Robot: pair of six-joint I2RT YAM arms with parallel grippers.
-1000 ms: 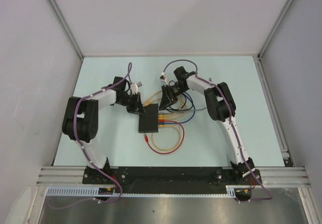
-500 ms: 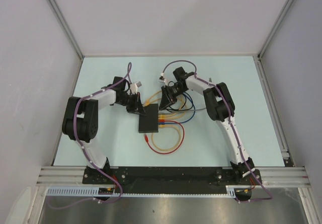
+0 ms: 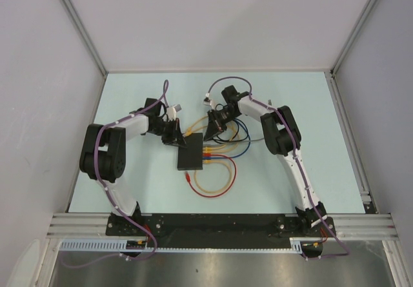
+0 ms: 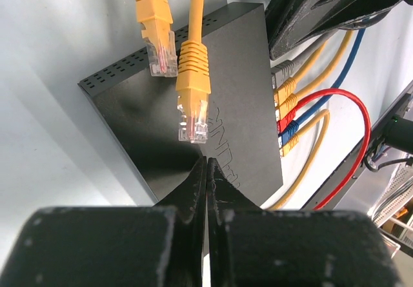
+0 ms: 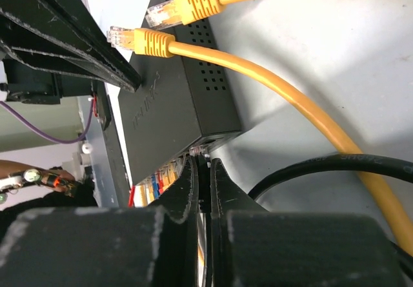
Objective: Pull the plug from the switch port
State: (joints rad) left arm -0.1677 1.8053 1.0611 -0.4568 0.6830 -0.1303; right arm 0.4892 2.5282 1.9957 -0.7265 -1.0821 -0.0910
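Observation:
The matte-black switch (image 3: 191, 155) lies flat in the middle of the table. It also shows in the left wrist view (image 4: 193, 100) and the right wrist view (image 5: 171, 106). Its socket row faces right, with several plugs in it. My right gripper (image 3: 210, 134) (image 5: 203, 163) is shut on the end plug (image 5: 202, 151), whose clear tip sits at the socket mouth at the switch's far corner. The next plug looks grey in the left wrist view (image 4: 279, 71). My left gripper (image 3: 174, 137) (image 4: 208, 164) is shut and empty, its tips down on the switch's top.
Two loose yellow plugs (image 4: 193, 100) (image 4: 158, 42) hang over the switch's far end. Grey, yellow, red and blue plugs (image 4: 285, 116) fill the other sockets. Cable loops (image 3: 216, 185) lie near the switch's right side. Grey walls enclose the table.

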